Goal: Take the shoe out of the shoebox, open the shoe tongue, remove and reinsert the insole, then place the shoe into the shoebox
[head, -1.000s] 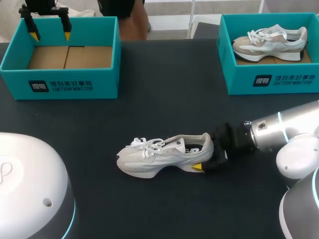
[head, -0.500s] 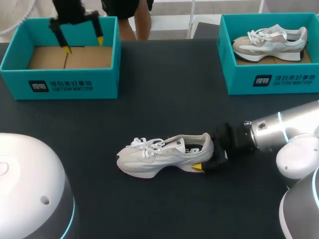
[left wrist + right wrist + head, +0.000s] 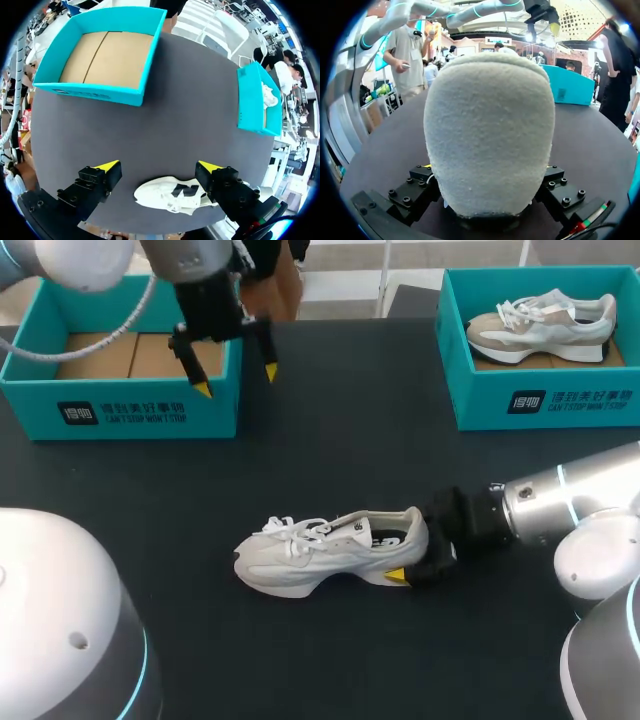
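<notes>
Judging from how things lie, we put the task at an early stage. On the dark table the left shoebox stands empty, its cardboard floor bare. The right shoebox, well apart from it at the far right, holds a second shoe. The shoe we are working on is out of its box and stands on its sole near the table's middle, toe towards our left side. So we count the first step as done. The laces look tied over the tongue, and we cannot tell how the insole sits. Opening the tongue, pulling and refitting the insole, and boxing the shoe all seem left to do.

Our right gripper is clamped on the shoe's heel, one finger on each side, and the right wrist view shows the heel filling the gap between them. Our left gripper hangs above the table just beside the left shoebox's near right corner, fingers wide apart, holding and touching nothing.
</notes>
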You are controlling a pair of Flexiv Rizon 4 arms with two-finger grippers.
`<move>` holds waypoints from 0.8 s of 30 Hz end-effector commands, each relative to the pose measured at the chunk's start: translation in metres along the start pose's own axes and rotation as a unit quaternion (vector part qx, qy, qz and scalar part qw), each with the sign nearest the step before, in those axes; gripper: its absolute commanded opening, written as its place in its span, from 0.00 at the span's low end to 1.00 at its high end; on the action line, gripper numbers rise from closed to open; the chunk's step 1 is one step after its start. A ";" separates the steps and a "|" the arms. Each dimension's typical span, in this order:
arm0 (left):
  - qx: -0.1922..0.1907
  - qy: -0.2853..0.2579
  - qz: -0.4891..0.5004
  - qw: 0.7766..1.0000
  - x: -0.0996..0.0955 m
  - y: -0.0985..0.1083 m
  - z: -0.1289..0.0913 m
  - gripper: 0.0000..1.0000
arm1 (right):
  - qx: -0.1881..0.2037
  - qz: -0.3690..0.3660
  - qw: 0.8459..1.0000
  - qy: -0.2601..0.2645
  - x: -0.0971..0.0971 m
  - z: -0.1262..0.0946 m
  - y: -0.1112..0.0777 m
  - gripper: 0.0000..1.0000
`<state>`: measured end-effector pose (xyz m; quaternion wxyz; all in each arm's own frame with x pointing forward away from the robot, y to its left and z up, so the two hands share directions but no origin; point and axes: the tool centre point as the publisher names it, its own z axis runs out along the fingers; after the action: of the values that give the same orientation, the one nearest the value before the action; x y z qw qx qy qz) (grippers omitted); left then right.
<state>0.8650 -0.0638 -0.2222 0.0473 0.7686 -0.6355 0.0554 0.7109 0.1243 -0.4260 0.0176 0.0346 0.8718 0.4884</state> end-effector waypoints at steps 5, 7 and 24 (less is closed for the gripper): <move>0.007 -0.003 -0.002 1.000 0.004 0.003 0.000 1.00 | 0.002 0.000 1.000 -0.002 0.000 0.007 -0.004 0.00; 0.007 -0.003 -0.002 1.000 0.004 0.003 0.000 1.00 | 0.002 0.000 1.000 -0.002 0.000 0.007 -0.004 0.00; -0.021 -0.039 -0.002 0.999 0.060 0.090 -0.005 1.00 | 0.002 0.000 1.000 -0.002 0.000 0.007 -0.004 0.00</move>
<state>0.7961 -0.1237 -0.2082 0.0557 0.7703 -0.6348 0.0245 0.7109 0.1244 -0.4261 0.0175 0.0346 0.8718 0.4884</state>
